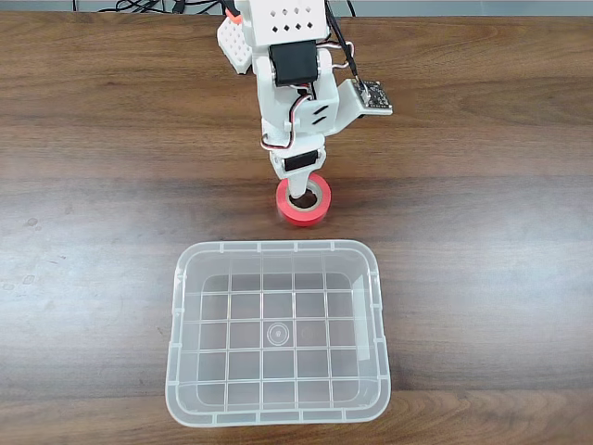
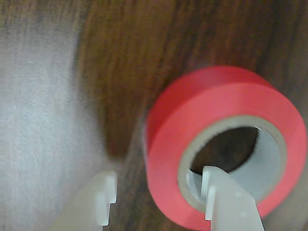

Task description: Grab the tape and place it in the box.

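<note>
Dark wood-grain desk, glare patches. Pincer apart, straddling tape wall mid-desk; box at near edge.

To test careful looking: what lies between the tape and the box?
Only bare wooden table; the fixed view shows a clear strip between the tape and the box.

Red-orange tape with beige core, clear grid-bottomed box, white hand
</note>
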{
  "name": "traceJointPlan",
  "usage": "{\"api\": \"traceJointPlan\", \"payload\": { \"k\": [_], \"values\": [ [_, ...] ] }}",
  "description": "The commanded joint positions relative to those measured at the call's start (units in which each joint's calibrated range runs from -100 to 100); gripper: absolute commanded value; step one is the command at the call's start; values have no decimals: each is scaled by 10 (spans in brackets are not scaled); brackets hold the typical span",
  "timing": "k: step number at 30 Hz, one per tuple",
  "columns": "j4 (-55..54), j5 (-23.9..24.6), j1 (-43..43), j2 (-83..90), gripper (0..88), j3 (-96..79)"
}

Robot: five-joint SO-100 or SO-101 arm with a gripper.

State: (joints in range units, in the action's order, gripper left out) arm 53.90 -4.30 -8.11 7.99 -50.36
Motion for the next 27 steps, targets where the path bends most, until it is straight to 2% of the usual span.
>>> {"api": "traceJointPlan", "payload": {
  "k": [1,5,7,19,27],
  "values": [
    [-14,-2,-1,-12,156,14],
    [-14,-5,-1,-12,46,14],
    [-13,-5,0,-12,28,14],
    [-4,-4,-2,-8,25,24],
    [141,-4,-2,135,24,166]
  ]
}}
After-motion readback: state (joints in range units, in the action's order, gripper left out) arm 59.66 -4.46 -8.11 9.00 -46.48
